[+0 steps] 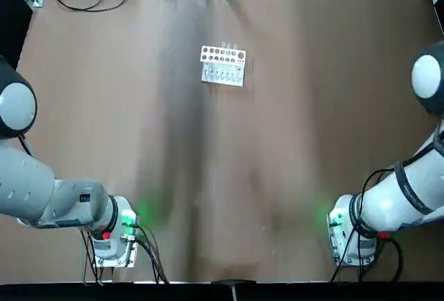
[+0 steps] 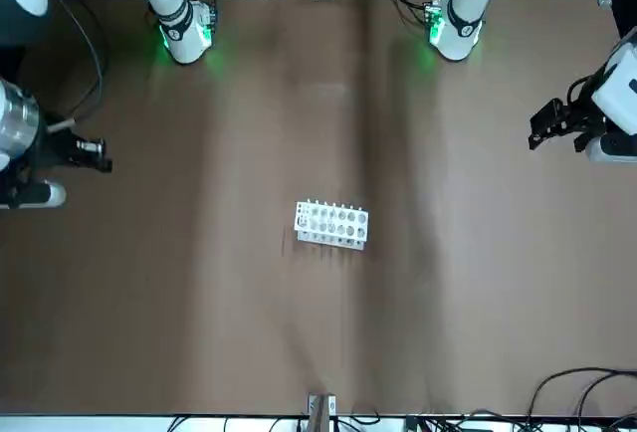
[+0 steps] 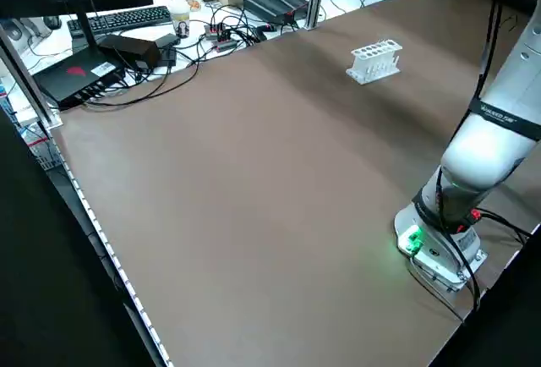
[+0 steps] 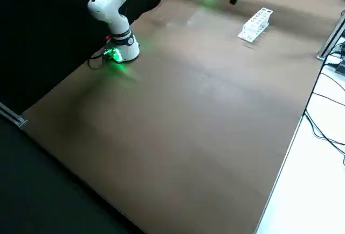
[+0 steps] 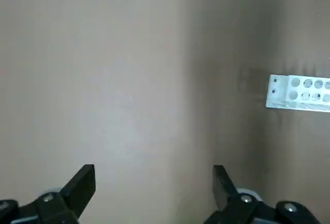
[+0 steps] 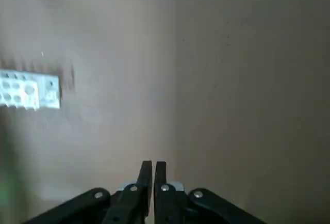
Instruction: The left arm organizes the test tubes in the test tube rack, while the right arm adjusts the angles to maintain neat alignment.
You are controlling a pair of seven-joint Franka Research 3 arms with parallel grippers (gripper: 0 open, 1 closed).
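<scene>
The brown table (image 1: 277, 141) lies beneath the robot's left arm (image 1: 41, 190) and right arm (image 1: 392, 200), whose bases stand at its near edge. Over the table's left side, the left claw (image 5: 154, 177) is spread wide with nothing between its fingers, while over the right side the right claw (image 6: 153, 164) is drawn narrow, its tips nearly together. The white rack (image 1: 223, 66) sits well apart from both, roughly midway between the sides and toward the far edge.
</scene>
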